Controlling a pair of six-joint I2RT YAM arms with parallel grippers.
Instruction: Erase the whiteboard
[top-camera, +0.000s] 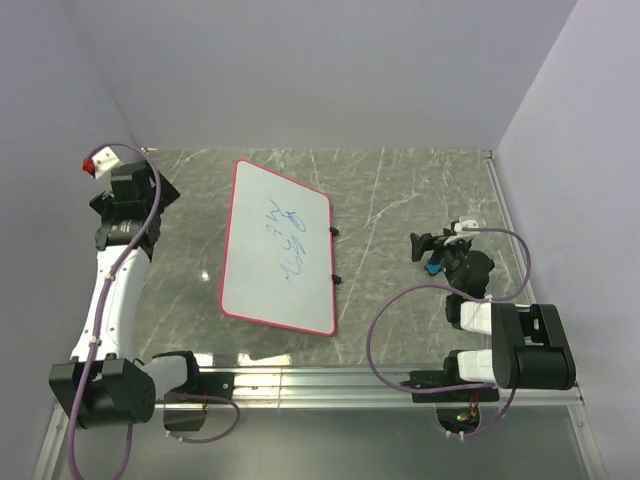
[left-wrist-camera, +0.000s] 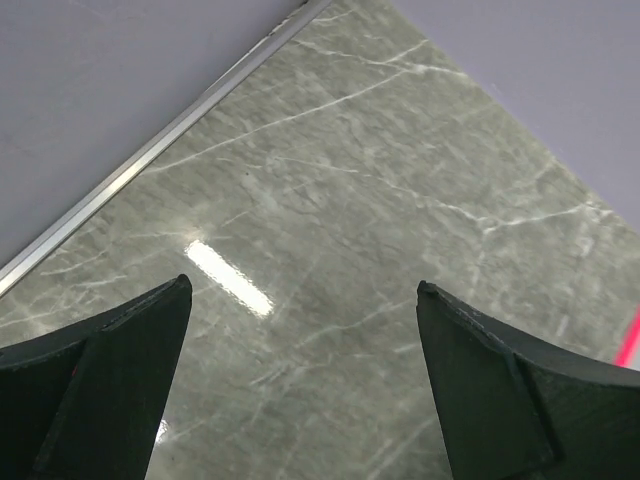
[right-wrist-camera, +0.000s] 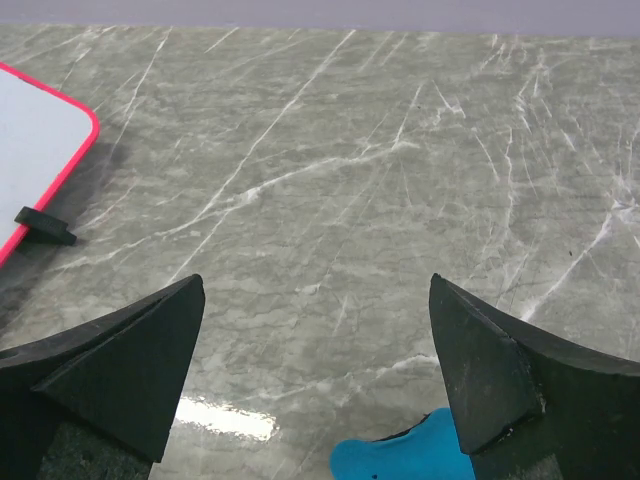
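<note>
The whiteboard (top-camera: 280, 260) lies flat in the middle of the table, white with a red-pink rim and blue scribbles (top-camera: 284, 240) on its right half. Two black clips (top-camera: 334, 231) sit on its right edge. My right gripper (top-camera: 425, 245) hovers open to the board's right, over a small blue eraser (top-camera: 433, 267). In the right wrist view the gripper (right-wrist-camera: 315, 285) holds nothing; the eraser (right-wrist-camera: 410, 455) pokes out below the right finger, and the whiteboard's corner (right-wrist-camera: 35, 140) shows at far left. My left gripper (top-camera: 133, 195) is open left of the board, and the left wrist view shows it (left-wrist-camera: 303, 285) over bare table.
The table is grey-green marble (top-camera: 400, 190) with purple walls on three sides. A metal rail (top-camera: 330, 378) along the near edge carries both arm bases. A metal strip (left-wrist-camera: 150, 150) runs where table meets wall. A sliver of red rim (left-wrist-camera: 630, 340) shows at right in the left wrist view.
</note>
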